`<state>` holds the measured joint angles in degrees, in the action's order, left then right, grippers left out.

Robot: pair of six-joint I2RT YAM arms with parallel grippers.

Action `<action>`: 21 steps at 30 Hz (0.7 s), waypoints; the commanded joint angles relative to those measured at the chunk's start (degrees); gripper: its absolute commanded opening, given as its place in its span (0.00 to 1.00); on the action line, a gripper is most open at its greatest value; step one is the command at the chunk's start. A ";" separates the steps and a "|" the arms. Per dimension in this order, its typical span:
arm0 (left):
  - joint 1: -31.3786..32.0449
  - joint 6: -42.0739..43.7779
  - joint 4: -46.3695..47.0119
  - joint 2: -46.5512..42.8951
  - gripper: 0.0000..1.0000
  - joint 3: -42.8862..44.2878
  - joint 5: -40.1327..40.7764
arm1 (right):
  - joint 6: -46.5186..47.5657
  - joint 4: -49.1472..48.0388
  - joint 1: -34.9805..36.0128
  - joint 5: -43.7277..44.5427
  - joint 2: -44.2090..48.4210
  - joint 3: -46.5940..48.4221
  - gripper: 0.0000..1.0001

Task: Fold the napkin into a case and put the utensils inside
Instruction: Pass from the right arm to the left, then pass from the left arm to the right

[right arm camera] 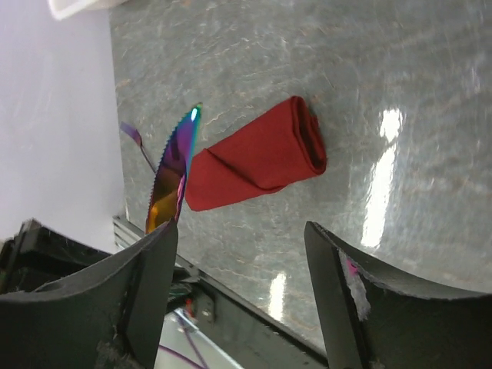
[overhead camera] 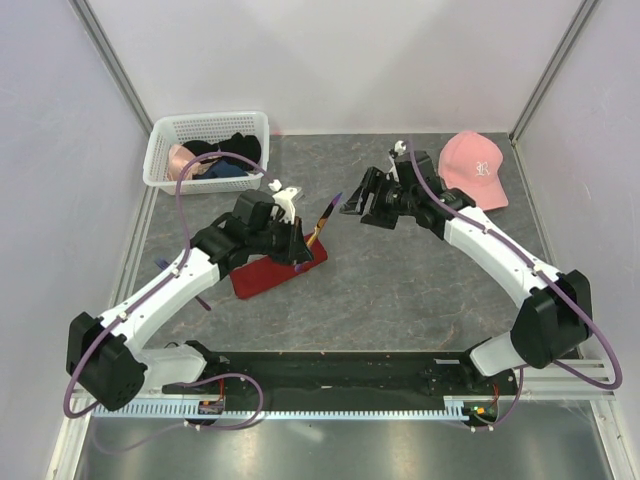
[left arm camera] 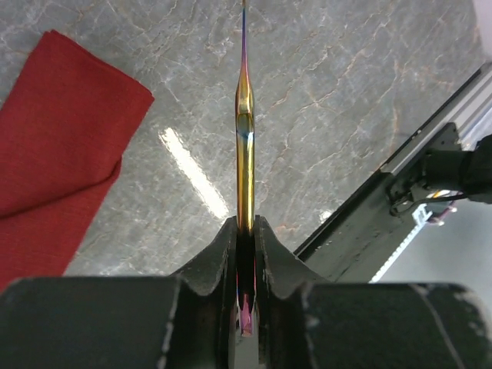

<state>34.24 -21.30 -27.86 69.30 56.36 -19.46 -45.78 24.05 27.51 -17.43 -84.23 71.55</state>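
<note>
Two arms, one knife: the left gripper (left arm camera: 244, 231) holds it, and the right gripper (right arm camera: 240, 254) holds nothing.
The left jaws are pinched almost shut on the handle end of the iridescent knife (left arm camera: 244, 146). It is raised off the grey table (overhead camera: 420, 290) with its serrated blade pointing away, I'd guess so it can be steered into the cloth's open end. The right jaws stand wide apart, near the blade tip. The napkin (right arm camera: 261, 157) lies on the table beneath the left arm. It is dark red and folded into a narrow flat packet, with one end showing layered folds like a pocket mouth.
</note>
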 commanded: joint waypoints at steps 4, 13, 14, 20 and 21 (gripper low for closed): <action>0.13 7.32 0.08 1.81 0.02 2.88 -2.07 | -14.32 3.72 4.57 10.21 -0.94 4.90 0.73; 0.04 8.29 -0.09 0.93 0.02 1.56 -5.14 | -22.59 5.57 8.70 15.67 -3.14 6.41 0.68; 0.04 8.38 -0.01 0.67 0.02 1.39 -5.75 | -22.95 5.65 8.96 16.11 -3.66 6.50 0.67; 0.04 9.52 -0.09 -0.56 0.02 0.86 -6.64 | -24.53 5.04 9.93 17.08 -5.25 7.38 0.58; 0.04 9.70 -0.18 -0.57 0.02 0.77 -6.64 | -24.71 5.04 10.02 17.08 -5.25 7.38 0.54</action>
<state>34.24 -15.31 -29.30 71.11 56.90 -23.24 -67.51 28.62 36.73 -2.26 -89.01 76.34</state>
